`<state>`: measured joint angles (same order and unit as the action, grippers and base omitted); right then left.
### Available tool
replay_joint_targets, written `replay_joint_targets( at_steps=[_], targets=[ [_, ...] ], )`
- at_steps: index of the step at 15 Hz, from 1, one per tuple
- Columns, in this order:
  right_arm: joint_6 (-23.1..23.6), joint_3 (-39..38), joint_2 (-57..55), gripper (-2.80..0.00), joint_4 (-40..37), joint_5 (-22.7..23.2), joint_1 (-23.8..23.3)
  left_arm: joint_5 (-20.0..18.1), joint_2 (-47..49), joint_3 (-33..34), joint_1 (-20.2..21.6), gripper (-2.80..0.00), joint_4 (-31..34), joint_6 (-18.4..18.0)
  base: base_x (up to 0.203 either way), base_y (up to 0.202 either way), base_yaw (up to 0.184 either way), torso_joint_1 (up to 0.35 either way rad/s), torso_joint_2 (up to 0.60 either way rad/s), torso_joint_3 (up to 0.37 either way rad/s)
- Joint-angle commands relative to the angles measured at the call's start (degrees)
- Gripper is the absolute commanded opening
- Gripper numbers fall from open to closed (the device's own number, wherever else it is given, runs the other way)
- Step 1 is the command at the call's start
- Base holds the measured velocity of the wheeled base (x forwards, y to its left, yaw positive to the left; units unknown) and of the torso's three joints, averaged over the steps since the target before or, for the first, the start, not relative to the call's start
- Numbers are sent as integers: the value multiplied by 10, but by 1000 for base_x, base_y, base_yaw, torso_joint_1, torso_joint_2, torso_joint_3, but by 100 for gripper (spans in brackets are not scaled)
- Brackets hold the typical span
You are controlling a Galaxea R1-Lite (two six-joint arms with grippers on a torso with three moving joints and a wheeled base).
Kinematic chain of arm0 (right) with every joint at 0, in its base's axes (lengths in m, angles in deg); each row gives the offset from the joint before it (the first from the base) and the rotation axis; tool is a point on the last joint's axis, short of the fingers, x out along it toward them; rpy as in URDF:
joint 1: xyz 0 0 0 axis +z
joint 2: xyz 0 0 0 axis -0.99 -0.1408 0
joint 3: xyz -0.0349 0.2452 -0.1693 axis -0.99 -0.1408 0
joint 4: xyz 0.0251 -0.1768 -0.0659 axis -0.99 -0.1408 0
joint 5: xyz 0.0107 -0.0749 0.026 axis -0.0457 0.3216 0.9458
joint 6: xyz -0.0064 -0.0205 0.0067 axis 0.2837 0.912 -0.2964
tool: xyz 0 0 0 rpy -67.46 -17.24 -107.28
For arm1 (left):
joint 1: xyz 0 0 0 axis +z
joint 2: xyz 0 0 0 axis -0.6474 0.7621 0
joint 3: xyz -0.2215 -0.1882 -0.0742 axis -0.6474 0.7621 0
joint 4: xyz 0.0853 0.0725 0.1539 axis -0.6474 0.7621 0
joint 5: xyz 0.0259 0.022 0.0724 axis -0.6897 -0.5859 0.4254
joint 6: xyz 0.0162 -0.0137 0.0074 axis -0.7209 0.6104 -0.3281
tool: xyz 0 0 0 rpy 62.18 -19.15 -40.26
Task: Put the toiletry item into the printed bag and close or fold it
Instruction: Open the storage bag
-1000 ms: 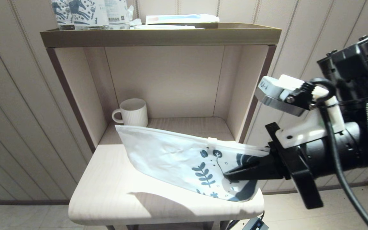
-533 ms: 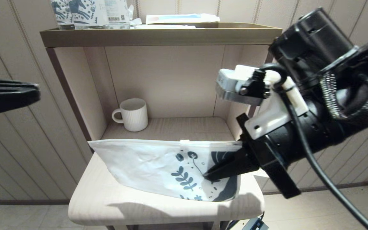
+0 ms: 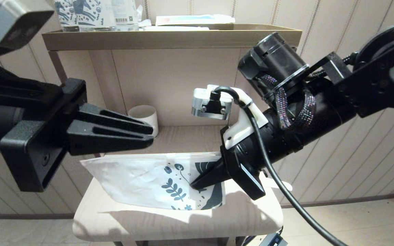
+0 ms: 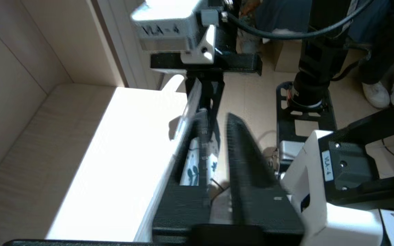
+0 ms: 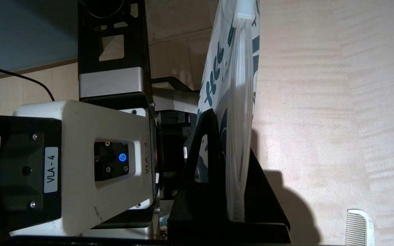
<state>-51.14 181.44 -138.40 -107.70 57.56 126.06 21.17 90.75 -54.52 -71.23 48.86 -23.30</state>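
Observation:
The printed bag [image 3: 139, 181] stands on its long edge over the table, white with dark blue leaves at its right end. My right gripper [image 3: 197, 184] is shut on that printed end, both fingers pressed against the bag [image 5: 231, 102]. My left gripper [image 3: 150, 135] reaches in from the left above the bag's white half, open with nothing between its fingers [image 4: 241, 143]. In the left wrist view the bag [image 4: 192, 167] shows just beyond them. The toiletry item [image 5: 359, 227], a cream-white comb-like stick, lies on the table beside my right gripper [image 5: 231, 136].
A white ribbed mug [image 3: 147, 116] stands in the shelf's cubby behind the bag. The top tray [image 3: 169, 39] holds blue horse-printed packs [image 3: 80, 12] and a white-and-blue packet [image 3: 193, 19]. The cubby's side walls flank the small wooden table [image 3: 121, 222].
My right gripper has carried the bag leftwards over the table. The left arm has swung in from the left and now hangs above the bag's white end.

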Motion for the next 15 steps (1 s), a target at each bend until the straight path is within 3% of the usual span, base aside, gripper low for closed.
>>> replay_joint_targets(
  at_steps=[1,10,15],
  targets=[
    [1,-3,-1,-280,-2,2,4,-2,-8,14,-1,0,2,-2,0,0,0,0,0,0],
    [0,0,-5,-280,4,2,3,13,16,16,-1,0,7,-6,0,0,0,0,0,0],
    [0,0,-12,-280,18,2,4,28,63,11,-1,0,6,-30,0,0,0,0,0,0]
  ],
)
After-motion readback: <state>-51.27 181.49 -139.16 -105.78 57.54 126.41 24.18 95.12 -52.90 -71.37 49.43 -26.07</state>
